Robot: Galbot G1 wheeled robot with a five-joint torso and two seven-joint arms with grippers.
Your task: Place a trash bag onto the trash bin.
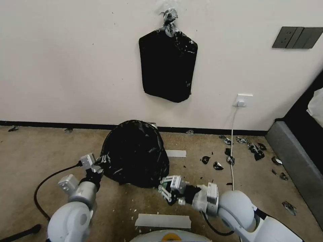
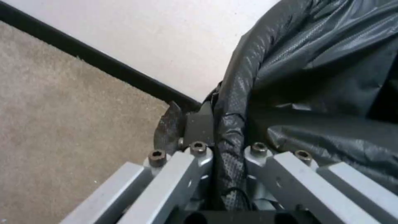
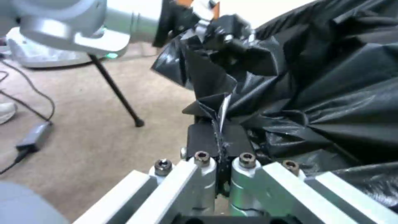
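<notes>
Already the bag (image 1: 134, 153) is draped over the bin at centre; both hems are pinched by the left gripper (image 1: 97, 167) and right gripper (image 1: 168, 191), fingers clamped; seating remains.

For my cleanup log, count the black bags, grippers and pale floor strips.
Black bags: 2, the trash bag and the knotted bundle on the wall.
Grippers: 2, left gripper and right gripper, both gripping the trash bag.
Pale floor strips: 2.
Total: 6.

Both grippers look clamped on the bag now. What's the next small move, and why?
Probably ease both grippers down together. The trash bag lies open over the bin's rim, the left gripper pinching its hem with jaws shut, the right gripper shut on the opposite edge. No white of the bin shows, so the bag seems nearly seated.
</notes>
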